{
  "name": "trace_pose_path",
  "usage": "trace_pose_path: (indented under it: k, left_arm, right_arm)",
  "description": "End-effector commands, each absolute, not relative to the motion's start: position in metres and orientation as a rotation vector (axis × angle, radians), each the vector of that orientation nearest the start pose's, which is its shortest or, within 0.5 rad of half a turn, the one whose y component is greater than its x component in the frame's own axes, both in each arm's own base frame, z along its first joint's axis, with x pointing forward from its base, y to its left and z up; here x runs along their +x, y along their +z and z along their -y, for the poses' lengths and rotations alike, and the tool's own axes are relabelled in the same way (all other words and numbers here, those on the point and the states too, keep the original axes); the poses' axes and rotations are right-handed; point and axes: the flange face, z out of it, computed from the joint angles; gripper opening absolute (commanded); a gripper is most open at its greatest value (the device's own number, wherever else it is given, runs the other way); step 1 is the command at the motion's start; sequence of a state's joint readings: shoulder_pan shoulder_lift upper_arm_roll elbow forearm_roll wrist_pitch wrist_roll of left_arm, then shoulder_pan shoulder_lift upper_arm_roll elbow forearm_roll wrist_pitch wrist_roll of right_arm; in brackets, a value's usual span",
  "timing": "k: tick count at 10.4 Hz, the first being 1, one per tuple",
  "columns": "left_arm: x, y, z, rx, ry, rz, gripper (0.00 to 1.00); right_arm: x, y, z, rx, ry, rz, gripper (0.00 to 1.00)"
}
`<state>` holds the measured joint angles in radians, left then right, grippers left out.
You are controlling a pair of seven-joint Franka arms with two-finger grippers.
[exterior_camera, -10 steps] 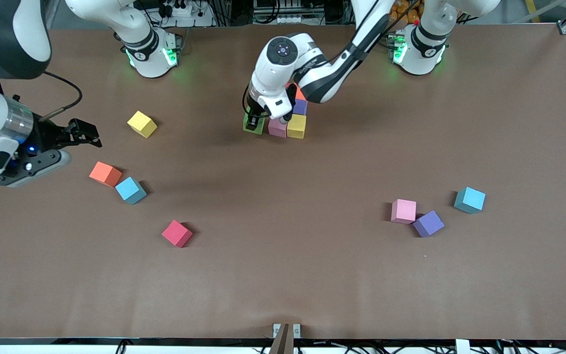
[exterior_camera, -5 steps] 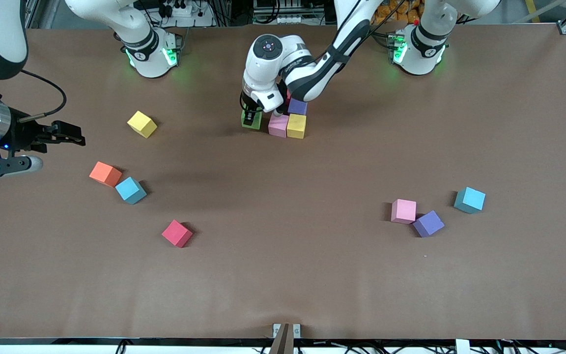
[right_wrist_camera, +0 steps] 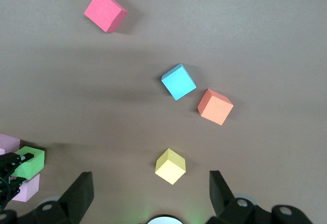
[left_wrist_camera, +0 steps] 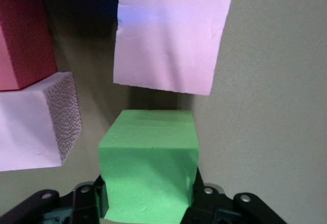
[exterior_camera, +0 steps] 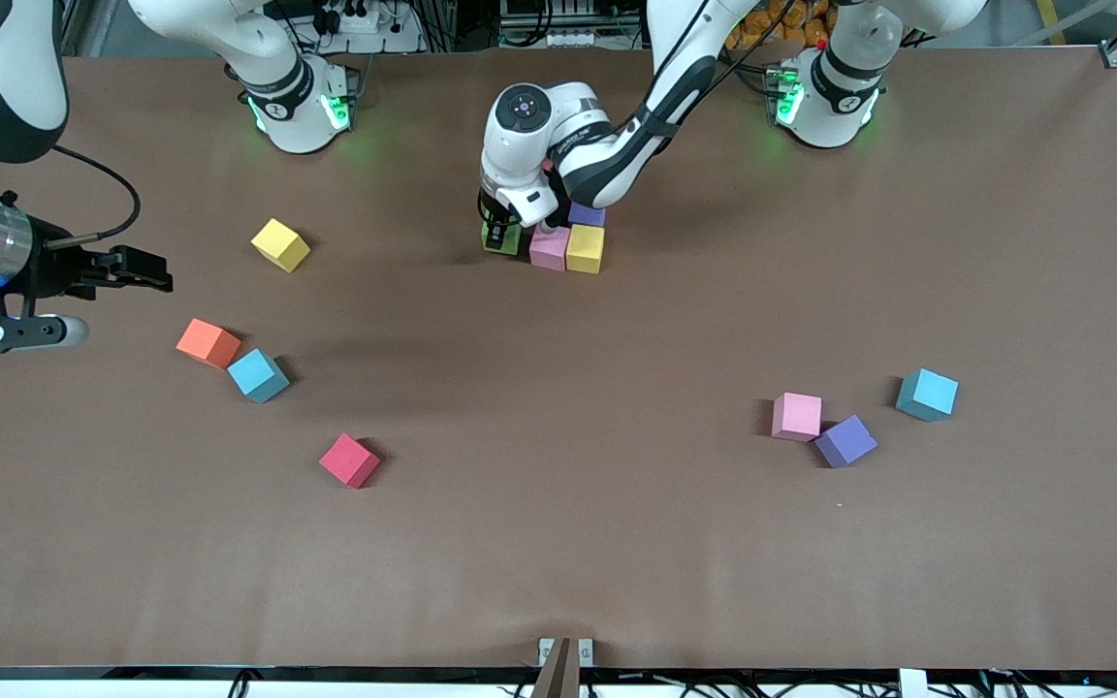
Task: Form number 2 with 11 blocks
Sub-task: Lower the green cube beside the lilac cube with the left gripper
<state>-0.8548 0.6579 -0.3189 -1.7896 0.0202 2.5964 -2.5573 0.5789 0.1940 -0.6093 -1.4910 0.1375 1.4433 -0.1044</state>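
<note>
My left gripper (exterior_camera: 500,236) (left_wrist_camera: 148,197) is shut on a green block (exterior_camera: 504,244) (left_wrist_camera: 148,157), held low beside the started number 2. That cluster holds a pink block (exterior_camera: 549,249) (left_wrist_camera: 171,35), a yellow one (exterior_camera: 585,249) and a purple one (exterior_camera: 586,215). The left wrist view also shows a red block (left_wrist_camera: 23,40) and another pink one (left_wrist_camera: 30,132); the arm hides them in the front view. My right gripper (exterior_camera: 137,267) (right_wrist_camera: 150,178) hangs open over the right arm's end of the table, above a loose yellow block (exterior_camera: 280,244) (right_wrist_camera: 170,166).
Loose blocks toward the right arm's end: orange (exterior_camera: 208,343), teal (exterior_camera: 258,375), red (exterior_camera: 349,460). Toward the left arm's end lie pink (exterior_camera: 797,417), purple (exterior_camera: 845,441) and teal (exterior_camera: 927,395) blocks. The brown table (exterior_camera: 558,543) is bare nearer the camera.
The left arm has lowered the green block beside the cluster. The right gripper has pulled back toward its end of the table.
</note>
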Motion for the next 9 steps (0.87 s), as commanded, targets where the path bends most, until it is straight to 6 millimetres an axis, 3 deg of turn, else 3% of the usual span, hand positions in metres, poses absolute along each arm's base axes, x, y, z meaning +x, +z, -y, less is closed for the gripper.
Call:
trace_pose_path:
  k: [1,6,9]
  left_arm:
    - [0.277,0.214,0.617,-2.425,0.329,2.164,0.0]
    - [0.274,0.199,0.607,-2.402,0.308,2.141,0.0]
    - [0.278,0.197,0.601,-2.398,0.283,2.13,0.0]
  right_arm:
    - [0.587,0.565,-0.04,-3.11,0.302,0.104,1.0]
    - [0.588,0.568,-0.045,-3.119,0.272,0.119,1.0]
    - [0.589,0.568,-0.044,-3.126,0.271,0.023,1.0]
